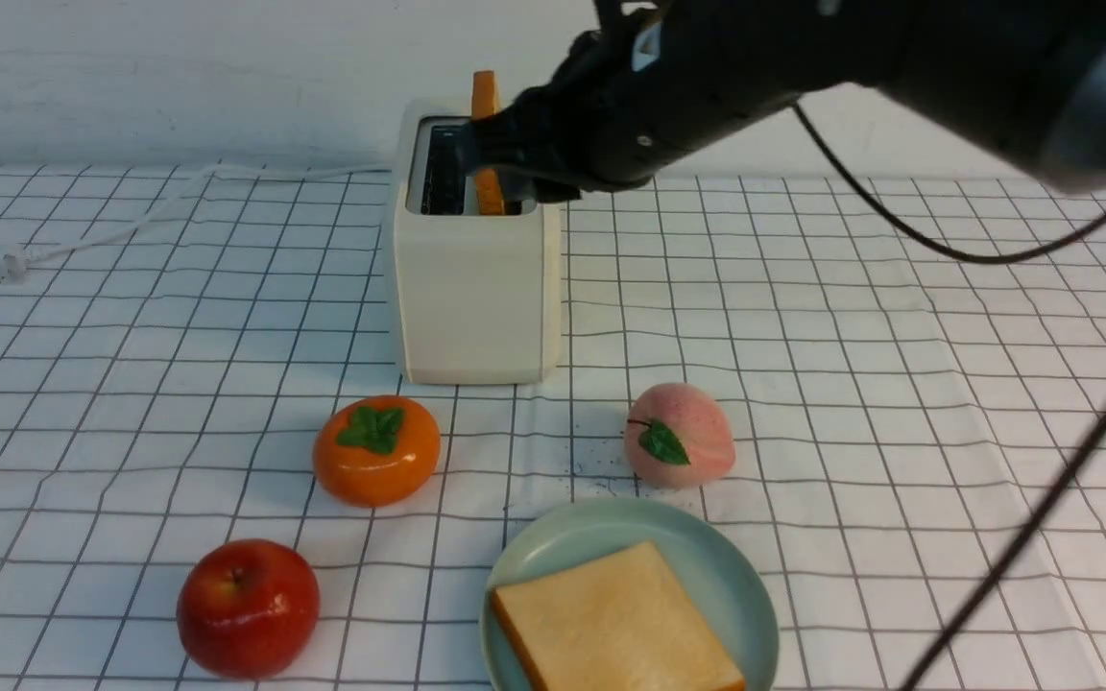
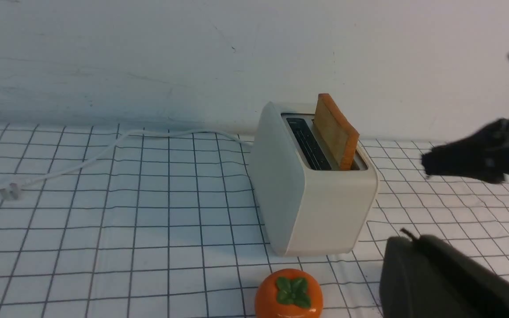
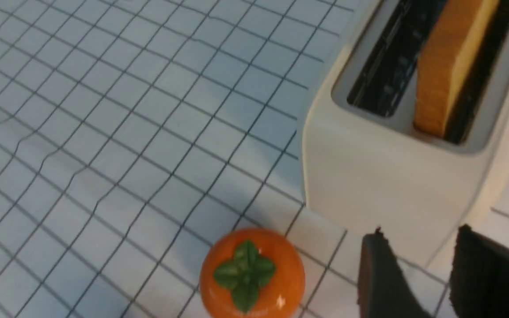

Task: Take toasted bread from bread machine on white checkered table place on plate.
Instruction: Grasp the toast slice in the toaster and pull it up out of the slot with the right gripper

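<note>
The cream-white bread machine [image 1: 471, 288] stands at the back middle of the white checkered table [image 1: 899, 432]. One slice of toasted bread [image 1: 486, 96] stands upright in its right slot and sticks out of the top. A second slice [image 1: 615, 624] lies flat on the mint-green plate [image 1: 711, 552] at the front edge. My right gripper [image 1: 500, 163] hovers high, level with the bread machine's top. In the right wrist view this gripper [image 3: 418, 238] is open and empty. My left gripper [image 2: 409, 240] is shut and empty, high above the table.
An orange persimmon [image 1: 376, 463] and a pink peach [image 1: 679, 434] lie between the bread machine and the plate. A red apple [image 1: 248, 607] sits front left. The white cord ends in a plug [image 1: 6, 261] at the far left. A dark cable [image 1: 1043, 509] hangs on the right.
</note>
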You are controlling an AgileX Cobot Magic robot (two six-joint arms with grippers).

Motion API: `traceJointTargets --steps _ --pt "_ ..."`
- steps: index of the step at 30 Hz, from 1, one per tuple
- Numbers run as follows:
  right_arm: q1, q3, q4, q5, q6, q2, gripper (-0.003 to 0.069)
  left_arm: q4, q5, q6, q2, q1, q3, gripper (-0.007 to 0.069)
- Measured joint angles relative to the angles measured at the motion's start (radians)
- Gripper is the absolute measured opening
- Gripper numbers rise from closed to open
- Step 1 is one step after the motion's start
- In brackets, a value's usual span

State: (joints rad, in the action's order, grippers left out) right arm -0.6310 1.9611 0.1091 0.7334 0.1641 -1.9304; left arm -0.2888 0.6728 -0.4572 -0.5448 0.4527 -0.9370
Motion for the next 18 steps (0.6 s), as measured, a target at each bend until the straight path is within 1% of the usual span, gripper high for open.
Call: traceJointTargets --steps 2,3,4,5,7,8,10,12,13,15,16,17,18 --pt "0.0 0.092 -0.023 -0.024 0.002 -0.079 0.0359 0.067 -0.003 0.063 0.0 0.0 0.002 -0.0013" --pt "0.0 0.1 -0.023 -0.026 0.002 -0.086 0.0367 0.074 -0.003 0.063 0.0 0.0 0.002 -0.0013" --pt "0.0 0.155 -0.045 -0.044 0.008 -0.129 0.0417 0.13 -0.012 0.118 0.0 0.0 0.008 -0.0013" --pt "0.0 0.19 -0.063 -0.06 0.016 -0.159 0.0447 0.157 -0.015 0.152 0.0 0.0 0.011 -0.0013" --pt "0.0 0.255 -0.109 -0.095 0.042 -0.217 0.0491 0.231 -0.019 0.217 0.0 0.0 0.016 -0.0013" --pt "0.0 0.278 -0.137 -0.112 0.06 -0.241 0.0502 0.252 -0.019 0.237 0.0 0.0 0.018 -0.0013" --pt "0.0 0.303 -0.187 -0.135 0.091 -0.277 0.0507 0.289 -0.019 0.275 0.0 0.0 0.02 -0.0013" --pt "0.0 0.329 -0.27 -0.16 0.152 -0.319 0.0499 0.317 -0.021 0.309 0.0 0.0 0.02 -0.0013" --pt "0.0 0.33 -0.278 -0.162 0.152 -0.323 0.0497 0.319 -0.021 0.309 0.0 0.0 0.02 -0.0013" --pt "0.0 0.334 -0.384 -0.178 0.232 -0.355 0.0459 0.329 -0.022 0.326 0.0 0.0 0.02 -0.0013" --pt "0.0 0.334 -0.392 -0.18 0.246 -0.357 0.0455 0.329 -0.022 0.328 0.0 0.0 0.02 -0.0013" --pt "0.0 0.334 -0.45 -0.192 0.299 -0.371 0.0421 0.331 -0.022 0.329 0.0 0.0 0.02 -0.0013" --pt "0.0 0.334 -0.482 -0.196 0.323 -0.375 0.0396 0.331 -0.022 0.332 0.0 0.0 0.02 -0.0013"
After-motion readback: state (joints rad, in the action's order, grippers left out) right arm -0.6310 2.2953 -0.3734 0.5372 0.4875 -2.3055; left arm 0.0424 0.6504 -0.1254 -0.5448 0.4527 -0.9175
